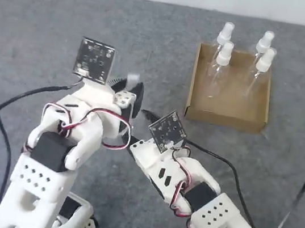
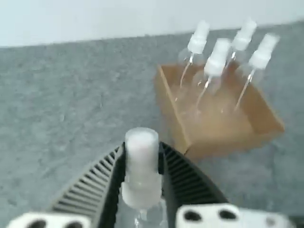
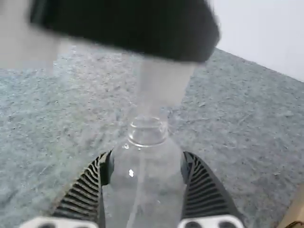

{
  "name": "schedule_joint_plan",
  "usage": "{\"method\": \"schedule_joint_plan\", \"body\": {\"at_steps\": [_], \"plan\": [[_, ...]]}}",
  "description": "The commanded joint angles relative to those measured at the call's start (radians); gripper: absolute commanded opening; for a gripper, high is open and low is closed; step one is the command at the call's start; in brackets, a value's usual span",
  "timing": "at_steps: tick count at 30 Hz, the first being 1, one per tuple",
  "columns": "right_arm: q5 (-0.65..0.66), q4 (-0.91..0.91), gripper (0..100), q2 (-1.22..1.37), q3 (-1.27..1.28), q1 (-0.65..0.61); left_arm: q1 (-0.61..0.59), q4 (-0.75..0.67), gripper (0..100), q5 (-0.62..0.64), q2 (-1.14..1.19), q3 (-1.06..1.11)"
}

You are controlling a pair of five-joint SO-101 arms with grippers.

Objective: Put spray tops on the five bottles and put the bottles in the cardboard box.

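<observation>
My left gripper [image 2: 141, 154] is shut on a white spray top [image 2: 140, 166] and holds it upright. My right gripper [image 3: 146, 167] is shut on a clear, uncapped bottle [image 3: 142, 185] around its shoulder, with the open neck [image 3: 147, 133] pointing up. In the right wrist view the spray top [image 3: 161, 85] hangs just above that neck, under the left arm's dark fingers [image 3: 128, 28]. From above, both grippers meet near the table's middle, around the spray top [image 1: 133, 80]. The cardboard box [image 1: 226, 120] stands at the back right with several capped bottles [image 1: 220, 67] upright in it.
Grey carpet-like surface [image 1: 38, 34] covers the table. The box [image 2: 171, 109] and its bottles [image 2: 209, 71] lie ahead of the left gripper. Cables [image 1: 3, 114] trail beside both arms, and a black cable [image 1: 294, 204] runs at the right edge.
</observation>
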Motion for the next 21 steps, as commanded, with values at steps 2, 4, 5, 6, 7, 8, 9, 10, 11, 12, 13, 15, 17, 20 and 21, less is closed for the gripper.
{"method": "schedule_joint_plan", "body": {"at_steps": [2,4,5,6,7,8,9,10,11,12,13,15,17,20,21], "plan": [[-0.014,-0.027,0.6,-0.038,-0.009,0.045,-0.005,0.061,16,-0.029,-0.025,-0.071],[-0.014,-0.027,0.6,-0.036,-0.009,0.045,-0.005,0.061,16,-0.029,-0.025,-0.107],[-0.014,-0.027,0.6,-0.035,-0.009,0.045,-0.005,0.061,16,-0.029,-0.025,-0.128],[-0.014,-0.027,0.6,-0.033,-0.009,0.045,-0.012,0.061,16,-0.029,-0.023,-0.150],[-0.014,-0.027,0.6,-0.031,-0.009,0.045,-0.032,0.061,16,-0.029,-0.021,-0.173],[-0.014,-0.027,0.6,-0.031,-0.009,0.045,-0.058,0.060,16,-0.029,-0.017,-0.199],[-0.014,-0.027,0.6,-0.031,-0.009,0.045,-0.084,0.054,16,-0.029,-0.015,-0.216],[-0.014,-0.027,0.6,-0.031,-0.009,0.045,-0.110,0.035,16,-0.029,-0.015,-0.222],[-0.014,-0.027,0.6,-0.031,-0.009,0.045,-0.137,0.018,16,-0.029,-0.015,-0.220],[-0.014,-0.027,0.6,-0.031,-0.009,0.045,-0.153,0.009,16,-0.029,-0.014,-0.213],[-0.014,-0.027,0.6,-0.031,-0.009,0.045,-0.164,-0.002,16,-0.029,-0.014,-0.196],[-0.014,-0.027,0.6,-0.031,-0.009,0.045,-0.166,-0.026,16,-0.035,-0.015,-0.150],[-0.014,-0.027,0.6,-0.031,-0.009,0.044,-0.166,-0.061,16,-0.071,-0.015,-0.099],[-0.014,-0.025,0.6,-0.031,-0.009,0.044,-0.166,-0.107,16,-0.089,-0.017,-0.024],[-0.014,-0.025,0.6,-0.031,-0.009,0.044,-0.166,-0.109,16,-0.092,-0.018,-0.005]]}}
